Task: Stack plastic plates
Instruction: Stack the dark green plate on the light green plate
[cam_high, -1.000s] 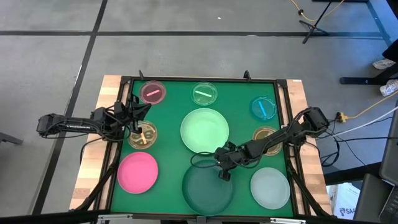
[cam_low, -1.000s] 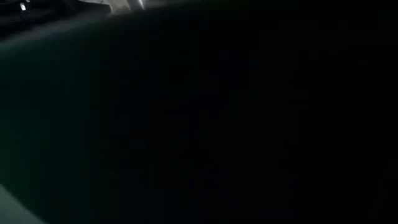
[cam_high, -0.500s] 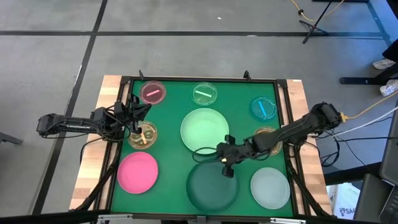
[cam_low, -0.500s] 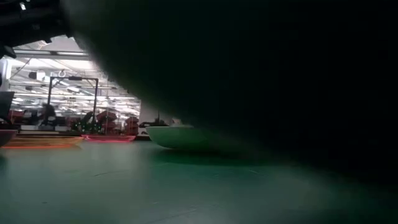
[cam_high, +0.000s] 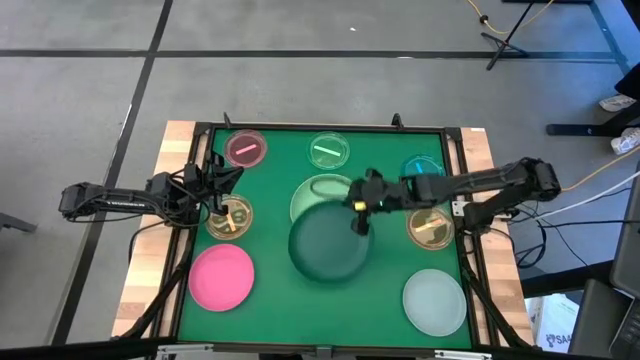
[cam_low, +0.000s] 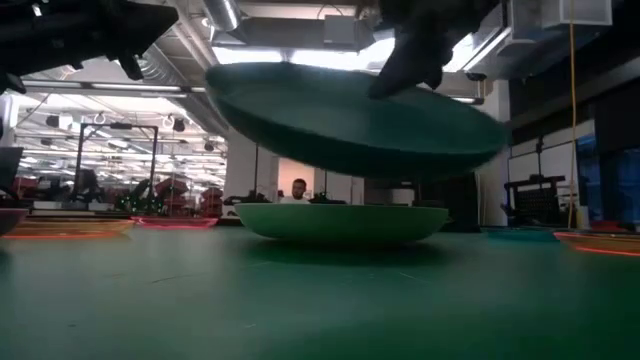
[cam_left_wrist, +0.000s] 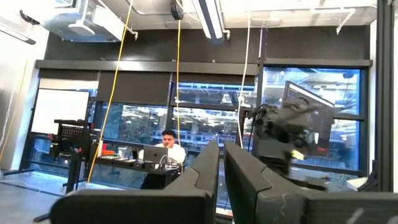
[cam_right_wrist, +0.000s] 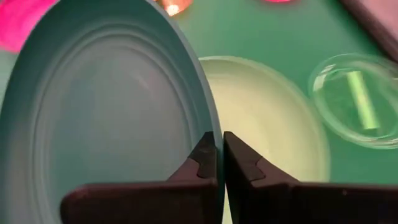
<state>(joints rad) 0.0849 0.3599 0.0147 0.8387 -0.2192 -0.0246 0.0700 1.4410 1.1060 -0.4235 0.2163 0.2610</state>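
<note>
The dark green plate hangs in the air, pinched by its rim at about one o'clock in the right gripper, whose fingers are pressed onto that edge. From above it covers the six o'clock part of the light green plate, which lies on the green mat near the table's middle; the low view shows the dark plate tilted and clear of the light green one beneath it. At seven o'clock from the pair lies the pink plate, and at five o'clock the whitish plate. Small clear dishes sit around: pink-tinted at eleven o'clock, green-tinted at twelve, blue-tinted at two, partly under the right arm, and amber ones at three and at nine. The left gripper hovers over the nine o'clock amber dish, its fingers nearly together and holding nothing.
</note>
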